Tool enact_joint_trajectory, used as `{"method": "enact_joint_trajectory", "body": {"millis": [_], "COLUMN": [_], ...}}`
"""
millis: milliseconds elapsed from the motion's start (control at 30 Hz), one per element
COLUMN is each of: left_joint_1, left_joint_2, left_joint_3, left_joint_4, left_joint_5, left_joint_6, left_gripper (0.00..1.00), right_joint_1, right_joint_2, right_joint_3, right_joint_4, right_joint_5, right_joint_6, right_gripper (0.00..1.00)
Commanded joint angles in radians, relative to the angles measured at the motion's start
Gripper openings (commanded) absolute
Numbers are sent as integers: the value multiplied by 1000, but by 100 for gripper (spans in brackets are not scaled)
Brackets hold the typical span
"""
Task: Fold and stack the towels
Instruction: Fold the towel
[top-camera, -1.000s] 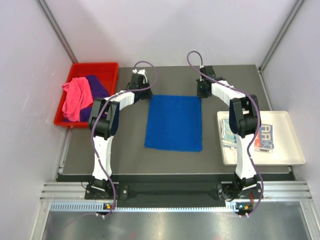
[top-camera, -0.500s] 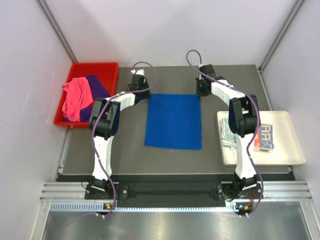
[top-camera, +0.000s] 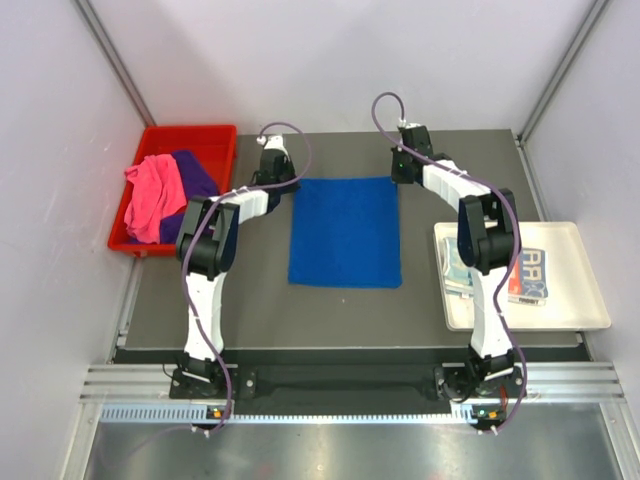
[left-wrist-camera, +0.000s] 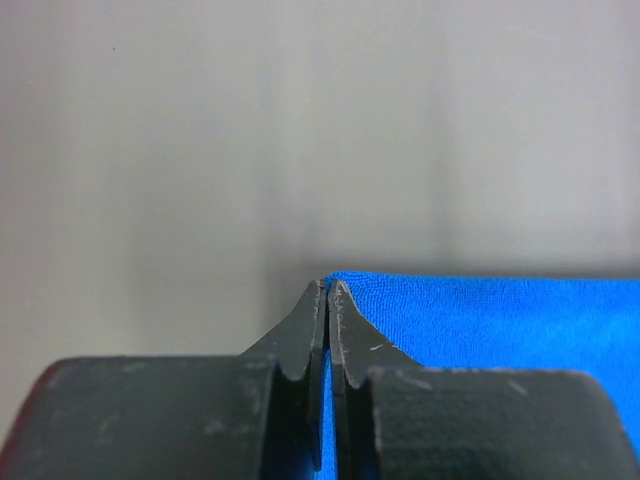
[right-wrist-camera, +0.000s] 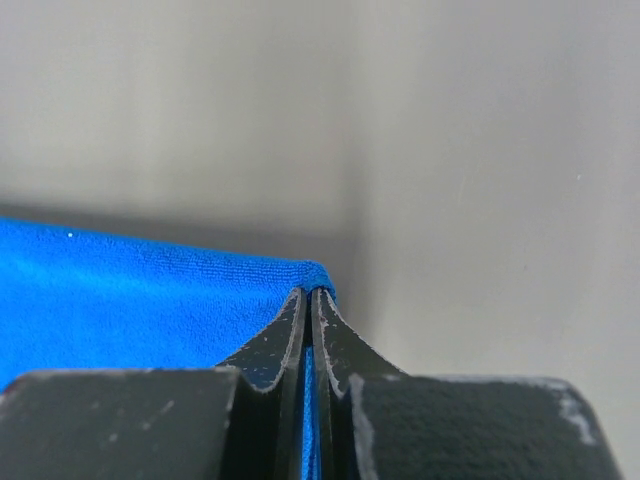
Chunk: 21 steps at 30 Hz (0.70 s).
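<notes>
A plain royal blue towel (top-camera: 345, 232) lies spread on the dark mat in the middle of the top view. My left gripper (top-camera: 288, 182) is shut on its far left corner, and blue cloth (left-wrist-camera: 480, 320) shows pinched between the jaws in the left wrist view, where the left gripper (left-wrist-camera: 327, 290) points at the mat. My right gripper (top-camera: 398, 180) is shut on the far right corner, with the blue towel (right-wrist-camera: 130, 290) clamped between the jaws of the right gripper (right-wrist-camera: 308, 296). Pink (top-camera: 155, 195) and purple (top-camera: 195, 180) towels lie in the red bin. Folded towels (top-camera: 525, 275) sit on the white tray.
The red bin (top-camera: 215, 135) stands at the far left of the mat. The white tray (top-camera: 580, 310) sits on the right part of the mat. Grey walls close in the back and both sides. Both arms reach far forward over the mat.
Both grippers have closed on the towel's far corners and moved slightly toward the back, pulling the towel's far edge with them.
</notes>
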<state>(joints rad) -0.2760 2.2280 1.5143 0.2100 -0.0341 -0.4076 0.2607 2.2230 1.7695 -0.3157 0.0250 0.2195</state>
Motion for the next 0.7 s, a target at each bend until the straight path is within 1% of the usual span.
{"method": "enact_joint_trajectory", "body": {"millis": [0,33,133,233,367,533,667], "left_joint_1": [11,11,11,11,11,11,9], "left_joint_2": [-103,-111,-151,-182,-229,-303,-364], "left_joint_3": [-55,-71,-130,-158,-232,-316,-419], "left_joint_4": [167,204,271,278,305,318,339], "left_joint_5": [28,57,86,124,146,151,149], "left_joint_6": [16,13,1,-11,-40,-57,-79], "left_gripper": [0,0,0,0,0,0,0], "right_joint_1": [-21,-20,-21,-20,-21,-18,-12], "right_joint_2": [-66,-77,-126,-175,-250,-328,-405], "right_joint_3": [-24,-50,-116,-178,-263,-370,-445], "right_joint_4": [116,139,174,208,253,286,299], "right_joint_5": [7,6,10,15,13,3,-5], "right_joint_6": [-9,-9,-8,-9,0,17,32], "right_gripper": [0,0,0,0,0,0,0]}}
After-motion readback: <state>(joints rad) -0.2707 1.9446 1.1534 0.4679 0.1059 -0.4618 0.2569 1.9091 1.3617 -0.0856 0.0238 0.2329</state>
